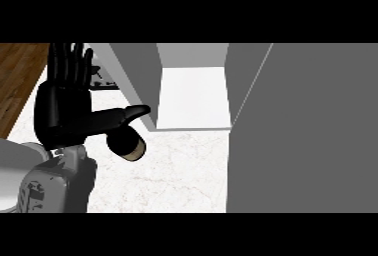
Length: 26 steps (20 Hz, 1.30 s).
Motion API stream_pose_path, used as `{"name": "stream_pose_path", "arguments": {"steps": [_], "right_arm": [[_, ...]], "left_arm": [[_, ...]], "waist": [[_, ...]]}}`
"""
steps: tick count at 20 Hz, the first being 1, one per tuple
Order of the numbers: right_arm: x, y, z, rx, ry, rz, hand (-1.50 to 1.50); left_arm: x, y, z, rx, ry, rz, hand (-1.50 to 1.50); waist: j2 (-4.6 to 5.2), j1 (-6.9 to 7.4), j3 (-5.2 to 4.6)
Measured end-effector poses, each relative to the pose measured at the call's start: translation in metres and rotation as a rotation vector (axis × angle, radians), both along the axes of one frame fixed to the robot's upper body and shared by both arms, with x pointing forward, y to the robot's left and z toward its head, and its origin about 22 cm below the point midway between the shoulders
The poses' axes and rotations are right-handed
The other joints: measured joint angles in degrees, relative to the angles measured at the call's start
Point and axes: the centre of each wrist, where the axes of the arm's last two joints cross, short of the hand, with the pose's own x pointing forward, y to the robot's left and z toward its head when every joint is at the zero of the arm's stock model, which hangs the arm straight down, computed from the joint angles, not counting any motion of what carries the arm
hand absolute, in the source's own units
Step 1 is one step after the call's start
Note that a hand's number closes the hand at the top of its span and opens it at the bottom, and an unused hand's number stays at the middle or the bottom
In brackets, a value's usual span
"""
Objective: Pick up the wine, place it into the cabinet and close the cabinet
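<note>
The wine (pixel 127 143) shows as a short dark shape with a tan end, on the white counter (pixel 173 177) just left of the cabinet's opening. My left hand (pixel 65 110) stands at the left with its fingers straight up and its thumb stretched to the right over the wine's upper part. I cannot tell whether the thumb touches it. The cabinet (pixel 193 97) is open, with a pale bare inside. Its grey door (pixel 303 130) swings out toward me and fills the right side. My right hand does not show.
The cabinet's grey left wall (pixel 139 75) stands right beside the thumb. A small dark object (pixel 105 82) lies behind the fingers at the back left. Wooden floor (pixel 18 85) lies beyond the counter's left edge.
</note>
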Motion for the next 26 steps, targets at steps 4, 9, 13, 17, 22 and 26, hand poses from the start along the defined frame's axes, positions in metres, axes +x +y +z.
{"name": "stream_pose_path", "arguments": {"steps": [4, 9, 13, 17, 22, 26], "right_arm": [[-0.009, -0.001, 0.007, -0.001, 0.020, 0.011, -1.50], [-0.014, 0.000, 0.017, 0.006, 0.028, 0.011, -1.50], [-0.010, 0.003, 0.022, 0.005, 0.039, 0.011, -1.50], [-0.012, 0.007, 0.025, 0.000, 0.036, 0.015, -1.50], [-0.014, 0.005, 0.026, -0.011, 0.043, 0.012, -1.50], [-0.011, 0.004, 0.029, -0.013, 0.043, 0.010, -1.50]], "left_arm": [[0.011, -0.009, 0.004, -0.030, 0.013, -0.003, -1.50], [0.009, -0.022, 0.006, -0.038, 0.017, -0.005, -1.50], [0.007, -0.031, 0.009, -0.042, 0.017, -0.008, -1.50], [0.005, -0.037, 0.005, -0.040, 0.015, 0.014, -1.50], [-0.003, -0.034, 0.005, -0.039, 0.021, 0.023, -1.50], [-0.010, -0.031, 0.002, -0.030, 0.049, 0.040, -1.50]], "waist": [[-0.03, 0.38, -0.01], [-0.05, 0.66, -0.01], [-0.06, 0.78, -0.01], [-0.14, 0.86, -0.04], [-0.14, 0.85, -0.01], [-0.10, 0.90, -0.01]]}}
